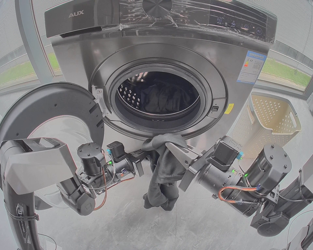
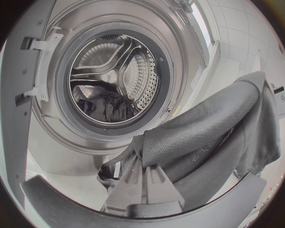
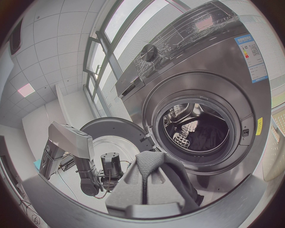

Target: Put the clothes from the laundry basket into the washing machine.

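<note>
- The right gripper (image 1: 172, 148) is closed on a dark garment (image 1: 164, 172), which drapes over its fingers and hangs toward the floor.
- The left gripper (image 2: 145, 167) is closed too, pinching an edge of the same garment just below the opening.
- The door (image 1: 55, 104) stands swung wide open on the left.
- Dark clothes (image 1: 163, 97) already lie in the drum (image 1: 130, 94) of the washing machine (image 1: 195, 52).
- The held piece is not yet inside, so I judge the task well along.
- The laundry basket (image 1: 277, 120), by the machine's right front corner, looks empty where visible.
- A blue-and-white label (image 1: 251, 66), a yellow sticker (image 1: 229, 108) and a maker's mark (image 1: 76, 13) sit on the front.
</note>
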`<state>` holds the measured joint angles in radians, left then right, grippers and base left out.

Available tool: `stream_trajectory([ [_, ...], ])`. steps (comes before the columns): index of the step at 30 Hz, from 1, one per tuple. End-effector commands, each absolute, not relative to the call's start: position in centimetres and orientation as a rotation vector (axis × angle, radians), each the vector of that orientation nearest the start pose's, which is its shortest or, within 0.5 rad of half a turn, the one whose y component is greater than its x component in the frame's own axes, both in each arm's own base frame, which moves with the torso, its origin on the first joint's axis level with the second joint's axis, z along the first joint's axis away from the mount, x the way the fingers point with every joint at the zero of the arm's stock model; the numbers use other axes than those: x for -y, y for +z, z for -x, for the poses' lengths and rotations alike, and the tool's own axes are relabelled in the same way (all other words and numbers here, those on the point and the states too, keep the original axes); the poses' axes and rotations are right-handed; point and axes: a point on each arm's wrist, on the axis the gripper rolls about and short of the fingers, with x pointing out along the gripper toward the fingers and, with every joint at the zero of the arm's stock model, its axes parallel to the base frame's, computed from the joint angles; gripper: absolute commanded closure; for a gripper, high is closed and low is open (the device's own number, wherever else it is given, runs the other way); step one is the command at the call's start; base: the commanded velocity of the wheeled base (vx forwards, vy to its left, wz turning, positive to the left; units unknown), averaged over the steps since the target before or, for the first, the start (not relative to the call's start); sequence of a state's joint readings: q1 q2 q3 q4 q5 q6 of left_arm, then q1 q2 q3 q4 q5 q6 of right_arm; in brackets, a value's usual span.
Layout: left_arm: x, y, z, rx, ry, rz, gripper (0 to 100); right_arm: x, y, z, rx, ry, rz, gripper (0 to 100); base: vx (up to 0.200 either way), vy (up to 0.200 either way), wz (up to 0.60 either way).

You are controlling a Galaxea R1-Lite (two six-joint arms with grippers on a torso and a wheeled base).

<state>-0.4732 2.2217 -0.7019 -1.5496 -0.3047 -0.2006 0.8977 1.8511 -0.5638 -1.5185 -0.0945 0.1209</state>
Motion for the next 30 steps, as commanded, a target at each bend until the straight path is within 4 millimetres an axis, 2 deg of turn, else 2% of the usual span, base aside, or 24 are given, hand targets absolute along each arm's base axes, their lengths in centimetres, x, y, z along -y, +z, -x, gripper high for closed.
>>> stream_trajectory([
  [1,15.9,10.5,-31.0,0.029,-0.754,0.198,100,-22.4,15.8,-21.1,0.146,0.737,-0.204,100,0.0,0.0,0.0],
  [2,15.7,10.9,-30.8,0.037,-0.749,0.199,100,-22.3,15.6,-21.4,0.143,0.728,-0.201,100,0.0,0.0,0.0],
  [3,15.0,12.2,-29.5,0.057,-0.73,0.198,100,-21.8,15.2,-22.4,0.138,0.697,-0.192,100,0.0,0.0,0.0],
  [5,14.4,13.1,-28.0,0.067,-0.725,0.2,100,-21.5,15.1,-23.1,0.139,0.681,-0.188,100,0.0,0.0,0.0],
  [8,14.0,13.7,-25.8,0.056,-0.741,0.202,100,-21.7,14.9,-24.2,0.152,0.665,-0.175,100,0.0,0.0,0.0],
  [12,14.5,14.2,-24.9,0.073,-0.757,0.188,100,-22.3,15.0,-24.9,0.169,0.673,-0.179,100,0.0,0.0,0.0],
  [13,14.7,14.2,-24.9,0.087,-0.742,0.166,100,-22.5,15.1,-24.8,0.173,0.677,-0.181,0,0.0,0.0,0.0],
  [20,14.8,14.4,-25.0,0.105,-0.73,0.147,100,-21.9,14.1,-23.9,0.124,0.685,-0.155,0,0.0,0.0,0.0],
  [25,14.8,14.5,-25.0,0.114,-0.73,0.128,100,-20.8,12.1,-22.6,0.028,0.702,-0.088,0,0.0,0.0,0.0],
  [30,14.8,14.4,-24.9,0.112,-0.731,0.119,100,-20.4,11.7,-22.5,0.007,0.699,-0.076,0,0.0,0.0,0.0],
])
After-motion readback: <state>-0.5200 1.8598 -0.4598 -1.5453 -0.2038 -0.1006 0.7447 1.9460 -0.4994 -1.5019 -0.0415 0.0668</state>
